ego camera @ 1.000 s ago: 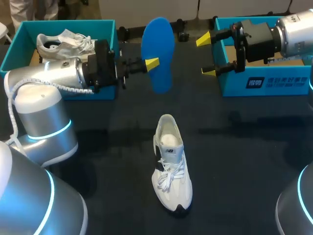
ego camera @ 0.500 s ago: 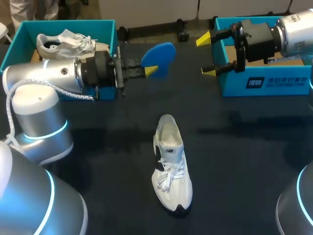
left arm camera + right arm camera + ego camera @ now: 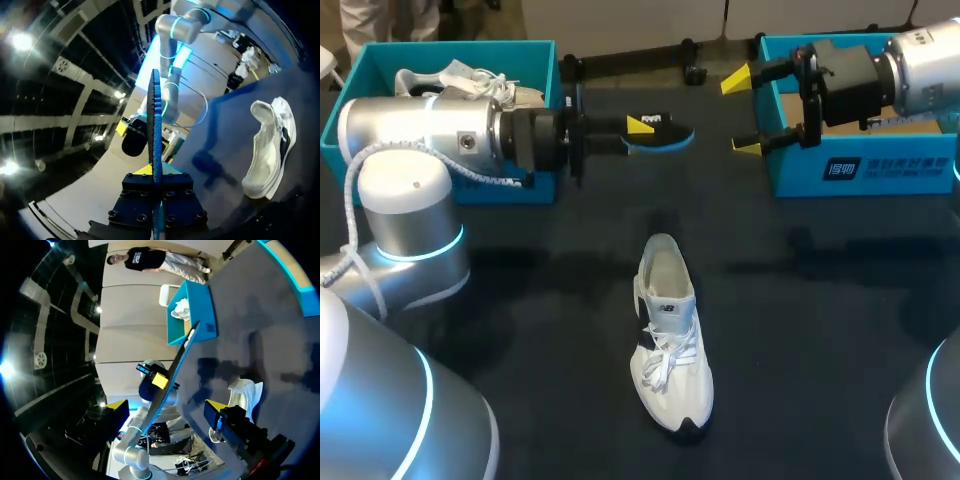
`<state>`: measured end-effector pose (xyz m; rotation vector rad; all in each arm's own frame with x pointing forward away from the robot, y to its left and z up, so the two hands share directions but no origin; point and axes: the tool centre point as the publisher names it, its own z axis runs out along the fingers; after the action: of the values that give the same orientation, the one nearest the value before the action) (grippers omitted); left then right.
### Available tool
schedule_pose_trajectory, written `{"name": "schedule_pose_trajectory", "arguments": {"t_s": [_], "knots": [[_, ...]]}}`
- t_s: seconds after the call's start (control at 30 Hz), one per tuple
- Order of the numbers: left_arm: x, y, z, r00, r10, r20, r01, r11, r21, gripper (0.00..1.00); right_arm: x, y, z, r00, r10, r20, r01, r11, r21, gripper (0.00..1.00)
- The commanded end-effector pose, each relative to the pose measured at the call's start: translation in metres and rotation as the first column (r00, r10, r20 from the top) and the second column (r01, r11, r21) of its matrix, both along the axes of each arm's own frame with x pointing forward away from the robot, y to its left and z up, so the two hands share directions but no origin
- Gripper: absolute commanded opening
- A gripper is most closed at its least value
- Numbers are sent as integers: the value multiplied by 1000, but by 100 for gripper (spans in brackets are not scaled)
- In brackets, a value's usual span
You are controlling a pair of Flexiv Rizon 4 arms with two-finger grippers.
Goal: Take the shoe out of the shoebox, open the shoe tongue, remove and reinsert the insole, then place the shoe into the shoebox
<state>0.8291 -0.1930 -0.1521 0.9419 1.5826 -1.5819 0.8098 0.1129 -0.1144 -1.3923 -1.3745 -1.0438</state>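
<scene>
The white lace-up sneaker is out of its box and stands on its sole on the dark table, around the middle. Its toe points to the near edge and its mouth gapes wide, so the tongue looks already pulled open. The thin blue foam insole is out of the shoe as well. By that reading the removal steps are done. What remains is to slide the insole back in and return the sneaker to a teal cardboard shoebox, the one at the far right corner being the nearest open one. A second teal box at the far left corner holds another white sneaker.

The left gripper is clamped on the insole around the middle of its length, holding it roughly flat in the air over the far middle of the table. Its wrist view shows the insole edge-on between the fingers. The right gripper hangs with its yellow tips spread wide by the near wall of the right shoebox, holding and touching nothing.
</scene>
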Motion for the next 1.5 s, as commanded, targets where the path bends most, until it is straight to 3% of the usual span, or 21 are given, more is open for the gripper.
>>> {"name": "schedule_pose_trajectory", "arguments": {"t_s": [0.03, 0.4, 0.9, 1.2, 1.5], "knots": [[4, 1, 1, 860, -53, 508, -16, 991, 130, 0, 1, 2, -1, 1000, 0, 1, 0, 1000, -1, 100], [17, -1, 3, 828, -14, 561, -74, 988, 133, 0, 1, 2, -1, 1000, 0, 1, 0, 1000, -1, 100], [31, -6, 9, 840, 13, 542, -100, 986, 132, 0, 1, 2, -1, 1000, 0, 1, 0, 1000, -1, 100], [35, -6, 17, 829, 1, 559, -93, 986, 137, 0, 1, 18, -20, 999, -9, 49, 7, 1000, 25, 100], [42, -10, 13, 834, 1, 551, -98, 984, 148, 0, 6, 36, -19, 997, 12, 79, -12, 1000, 0, 100]]}}
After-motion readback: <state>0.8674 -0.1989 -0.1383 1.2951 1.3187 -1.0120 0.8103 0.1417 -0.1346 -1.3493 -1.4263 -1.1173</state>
